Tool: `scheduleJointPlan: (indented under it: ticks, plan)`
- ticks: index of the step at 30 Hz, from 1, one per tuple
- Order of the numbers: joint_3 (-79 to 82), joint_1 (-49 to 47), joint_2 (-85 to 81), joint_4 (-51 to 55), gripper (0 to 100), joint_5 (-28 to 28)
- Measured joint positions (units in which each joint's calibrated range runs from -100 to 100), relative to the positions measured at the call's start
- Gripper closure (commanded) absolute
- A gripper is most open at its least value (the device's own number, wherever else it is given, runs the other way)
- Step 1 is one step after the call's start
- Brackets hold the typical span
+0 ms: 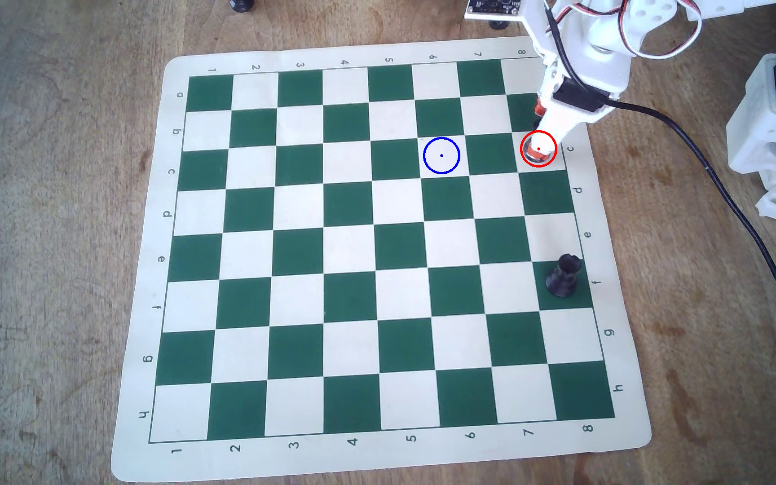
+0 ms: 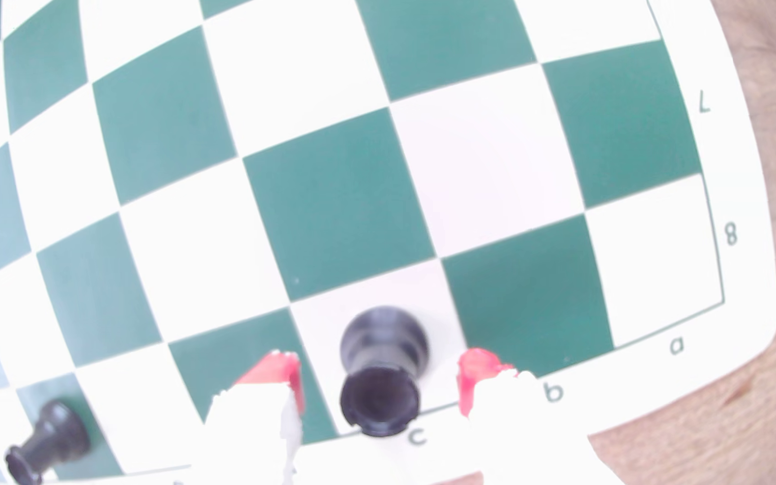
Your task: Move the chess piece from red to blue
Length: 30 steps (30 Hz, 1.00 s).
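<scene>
Your chess piece (image 2: 379, 373) stands upright on a white square at the board's edge, next to the rim letter "c" in the wrist view. Overhead, it is almost wholly hidden under the arm; only a dark sliver shows inside the red circle (image 1: 522, 156), so it sits on red.

Gripper (image 2: 379, 389): fingers spread apart, one red-tipped pad (image 2: 279, 373) on each side of the piece, a clear gap between each pad and the piece. Not touching it, nothing grasped. Overhead, the gripper (image 1: 540, 151) tip sits directly over the red circle, the white arm (image 1: 582, 60) reaching in from the top right.

The blue circle (image 1: 426, 163) marks a white square in the same row "c", two squares to the left of red in the overhead view, with one green square between them. Nothing stands on it.

Further out: a stout black rook (image 1: 563, 275) stands on a green square in row "f", same edge column, well apart from red; you see it in the wrist view at the lower left (image 2: 48, 438), blurred. The green-and-white chessboard mat (image 1: 143, 326) lies flat on a wooden table (image 1: 50, 186). A black cable (image 1: 726, 196) runs across the table right of the mat.
</scene>
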Motion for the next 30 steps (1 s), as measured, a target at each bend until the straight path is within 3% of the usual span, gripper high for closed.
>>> scheduleJointPlan:
  ticks: [8, 14, 24, 30]
  plan:
    - [0.0, -0.1, 0.0, -0.4, 90, -0.2]
    - [0.0, -0.2, 0.0, -0.4, 85, -0.2]
    - [0.7, -1.8, 0.0, -0.4, 100, -0.2]
    - [0.7, -1.8, 0.0, 0.6, 100, -0.2]
